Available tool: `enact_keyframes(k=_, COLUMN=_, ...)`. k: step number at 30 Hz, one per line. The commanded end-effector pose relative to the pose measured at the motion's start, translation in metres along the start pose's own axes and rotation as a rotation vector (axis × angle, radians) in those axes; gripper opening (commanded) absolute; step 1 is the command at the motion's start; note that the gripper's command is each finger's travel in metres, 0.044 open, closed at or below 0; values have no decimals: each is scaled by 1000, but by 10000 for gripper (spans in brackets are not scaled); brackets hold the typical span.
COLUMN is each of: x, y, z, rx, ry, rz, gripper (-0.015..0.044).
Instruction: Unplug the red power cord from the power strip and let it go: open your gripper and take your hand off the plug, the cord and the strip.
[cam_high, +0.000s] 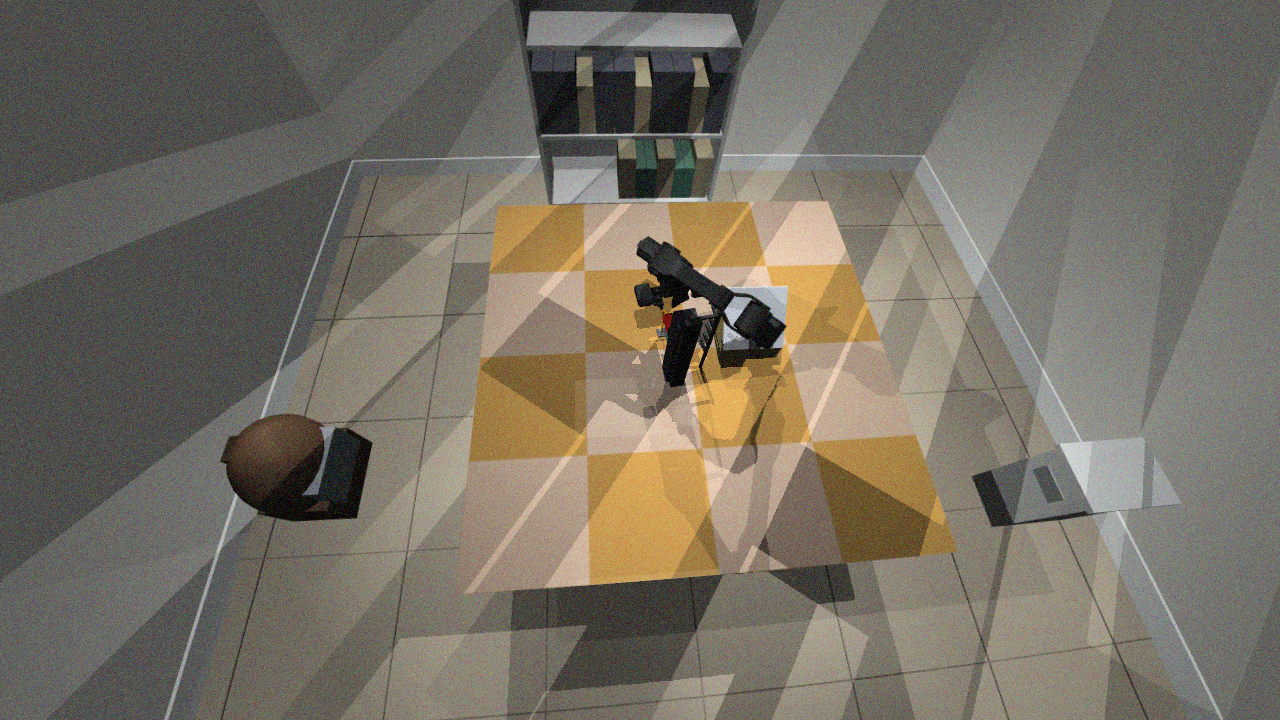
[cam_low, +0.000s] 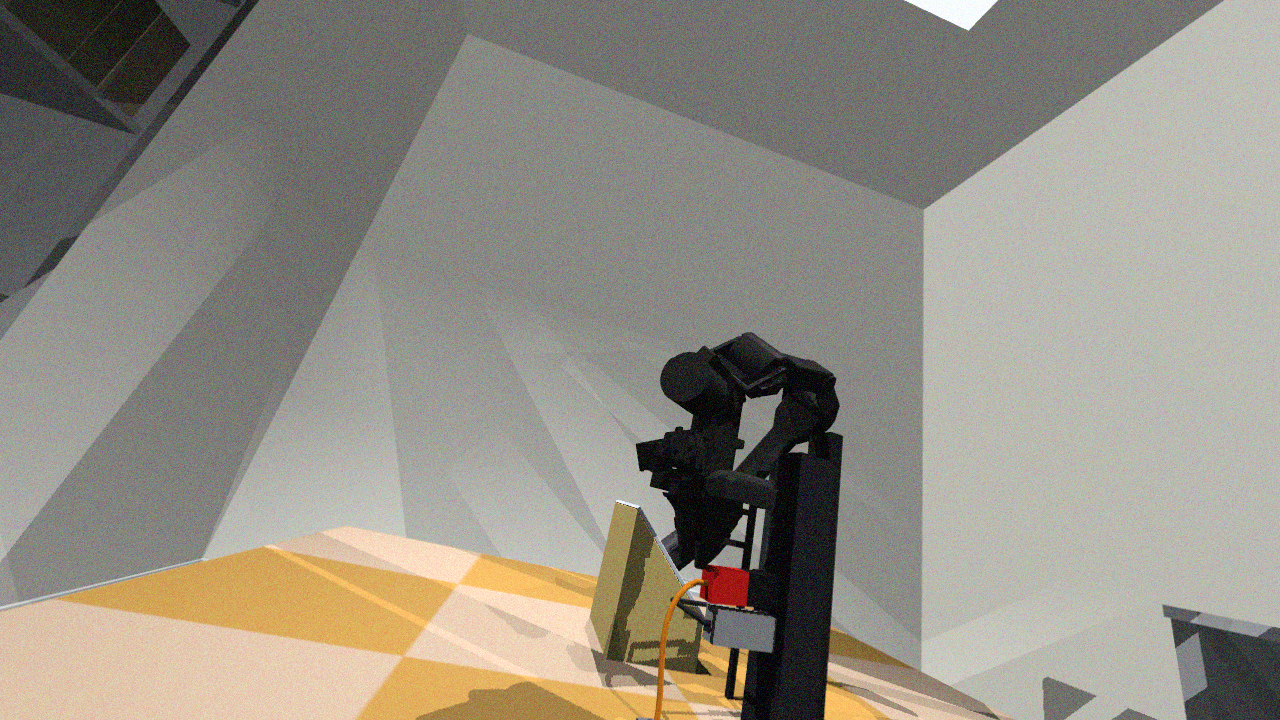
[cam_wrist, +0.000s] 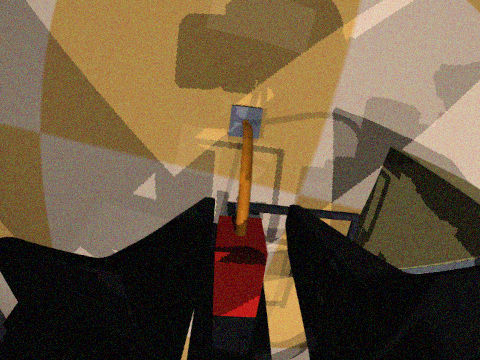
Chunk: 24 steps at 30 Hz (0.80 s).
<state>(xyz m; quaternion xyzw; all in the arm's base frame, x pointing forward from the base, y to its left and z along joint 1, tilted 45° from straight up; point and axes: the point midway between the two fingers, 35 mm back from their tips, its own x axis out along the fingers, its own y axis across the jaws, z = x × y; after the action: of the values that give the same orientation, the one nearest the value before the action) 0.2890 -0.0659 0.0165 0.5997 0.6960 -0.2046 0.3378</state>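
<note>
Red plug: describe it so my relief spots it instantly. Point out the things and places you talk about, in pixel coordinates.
On the checkered table (cam_high: 537, 528) (cam_low: 268, 635) (cam_wrist: 100, 100), find the tall black upright (cam_high: 682, 349) (cam_low: 810, 573). Beside it, just above a grey block (cam_high: 661, 334) (cam_low: 742, 630), sits the boxy plug (cam_high: 667, 319) (cam_low: 726, 586) (cam_wrist: 237, 285). Unlike its black and grey neighbours, it is bright red, with an orange cord (cam_low: 663, 635) (cam_wrist: 245, 175).

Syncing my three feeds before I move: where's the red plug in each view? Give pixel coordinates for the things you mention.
Top: just above centre, a small patch of the red plug (cam_high: 667, 319) (cam_low: 725, 586) (cam_wrist: 239, 285) beside the black upright.
Exterior: low, right of centre.
Wrist: low centre, between the claw's fingers.
Shared landmark: the checkered table top (cam_high: 528, 402) (cam_low: 268, 626) (cam_wrist: 100, 100).
</note>
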Motion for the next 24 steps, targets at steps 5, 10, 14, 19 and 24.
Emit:
enact_keyframes(k=5, x=-7, y=0, z=0, rx=10, ry=3, rz=5, gripper=160)
enact_keyframes(k=10, x=-7, y=0, z=-3, rx=10, ry=3, rz=5, gripper=160)
enact_keyframes(k=14, x=-7, y=0, z=-9, rx=10, ry=3, rz=5, gripper=160)
enact_keyframes(k=19, x=-7, y=0, z=-17, rx=10, ry=4, rz=5, gripper=160)
enact_keyframes(k=24, x=-7, y=0, z=-25, rx=10, ry=4, rz=5, gripper=160)
